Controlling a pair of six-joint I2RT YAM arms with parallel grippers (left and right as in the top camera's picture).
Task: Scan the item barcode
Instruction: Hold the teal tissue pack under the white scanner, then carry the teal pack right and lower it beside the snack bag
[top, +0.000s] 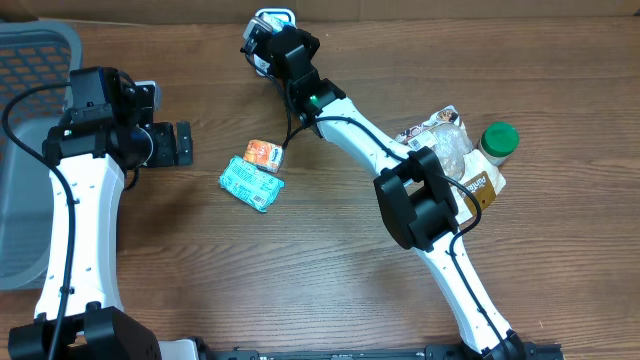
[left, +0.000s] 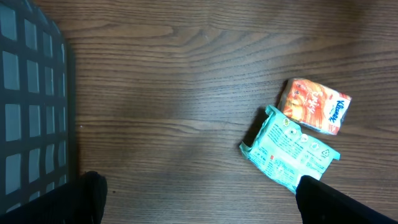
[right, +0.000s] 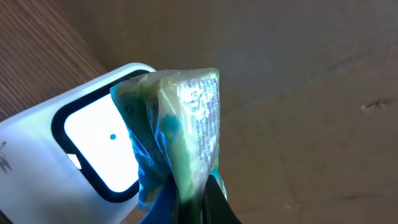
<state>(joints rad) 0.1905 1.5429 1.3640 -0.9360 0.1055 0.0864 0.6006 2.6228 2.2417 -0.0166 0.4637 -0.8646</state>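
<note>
Up at the far edge of the worktop (top: 330, 260), the right end effector (right: 186, 200) is clamping the bottom end of a small packet (right: 177, 124), its fingers pressed together on the crumpled wrapper. The packet is standing off the surface with its long axis running straight out from the fingers, so its free end is pointing up in the wrist view. It is sitting just in front of the scanner (right: 81, 146), overlapping the right side of the white housing and its dark-rimmed, glowing window. The wrapper is looking crinkled and glossy, pale green and yellow with blue patches, and a silvery panel of fine print is facing the wrist camera; no barcode is making itself readable there.

The left end effector (top: 180, 145) is hanging over bare wood beside the grey basket (top: 30, 60), its fingers spread wide apart and gripping nothing. A teal pouch (top: 251, 183) and an orange tissue pack (top: 264, 153) are lying next to each other mid-worktop, and a green-lidded jar (top: 499, 140) is standing to the right.
</note>
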